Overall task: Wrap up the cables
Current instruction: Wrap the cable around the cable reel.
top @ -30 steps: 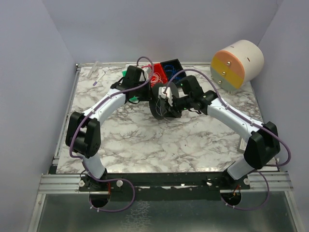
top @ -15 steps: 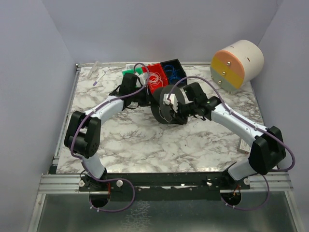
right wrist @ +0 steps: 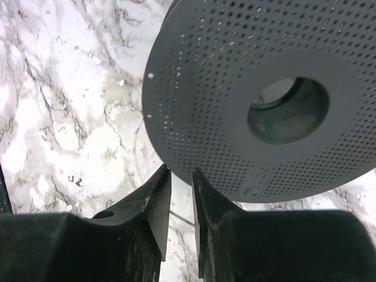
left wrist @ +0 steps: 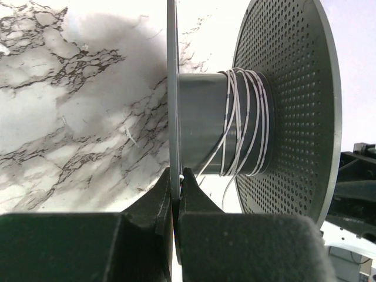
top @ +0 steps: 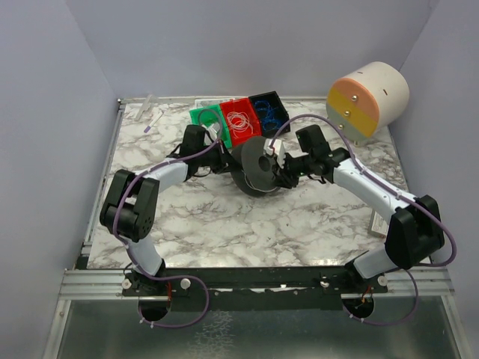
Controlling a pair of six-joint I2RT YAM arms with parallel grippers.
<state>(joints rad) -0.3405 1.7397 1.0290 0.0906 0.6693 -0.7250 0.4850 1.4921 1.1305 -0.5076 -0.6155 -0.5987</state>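
Both my arms have moved down a little. The spool (top: pixel 258 166) has turned too, so its flat face with the round hole now looks up. All three bins behind the spool can be seen.

My left jaws are clamped on the thin edge of the spool's left plate. A whitish cable (left wrist: pixel 244 126) goes a few times round the middle of the spool, close to the other plate. The turns are loose and cross each other, and one bit hangs down. So I think this wrap has started but is not finished.

My right jaws sit by the lower edge of the spool's right plate. They are almost together, with a thin gap. I cannot tell if they pinch the cable.

Just behind the spool, the red bin (top: pixel 227 129) holds whitish coils (top: pixel 239 120). The dark bin (top: pixel 263 98) beside it holds blue coils (top: pixel 268 112), and the green bin (top: pixel 196 117) is on the other side. I think those still wait.

A big drum (top: pixel 367 97) stands well apart, off to the right of the spool on the worktop (top: pixel 224 217). My two arms crowd the spool from both sides, and its wide plates hide the middle.
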